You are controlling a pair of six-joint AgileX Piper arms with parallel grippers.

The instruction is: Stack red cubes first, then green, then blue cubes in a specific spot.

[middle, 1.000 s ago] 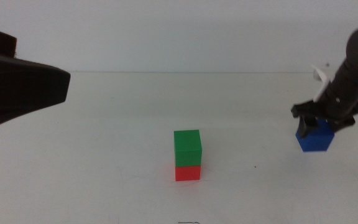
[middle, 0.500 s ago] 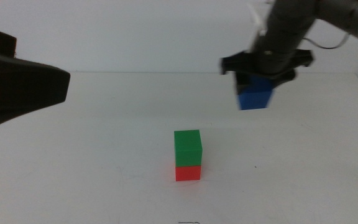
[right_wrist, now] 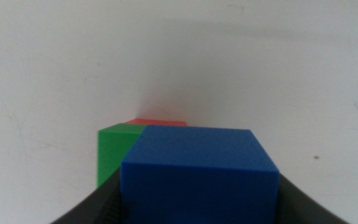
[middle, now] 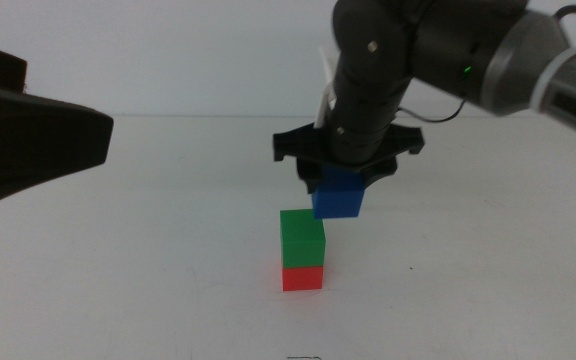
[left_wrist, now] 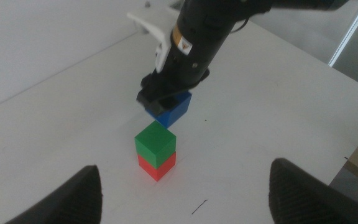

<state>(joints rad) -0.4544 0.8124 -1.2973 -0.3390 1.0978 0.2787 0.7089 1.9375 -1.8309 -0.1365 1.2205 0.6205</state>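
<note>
Nearest the camera in the middle view, low and just right of centre in the frame, I note the red cube [middle: 302, 278] resting on the white tabletop [middle: 148, 270], with the green cube [middle: 302, 238] seated squarely on top of it; I judge the first two tiers of the stack complete. Immediately behind and above, at the frame's centre, the right gripper [middle: 340, 185] hangs with its jaws clamped on the blue cube [middle: 339, 199], which is clear of the table and sits slightly to the right of, and a little above, the green top face; from the left wrist view I judge the two cubes apart, not touching. The right wrist view shows the blue cube filling the space between the jaws, with green and a sliver of red beyond. What remains, in my assessment, is aligning blue over green, lowering and releasing. The left gripper [left_wrist: 185, 186] waits at the frame's left edge, jaws spread wide, holding nothing.
</note>
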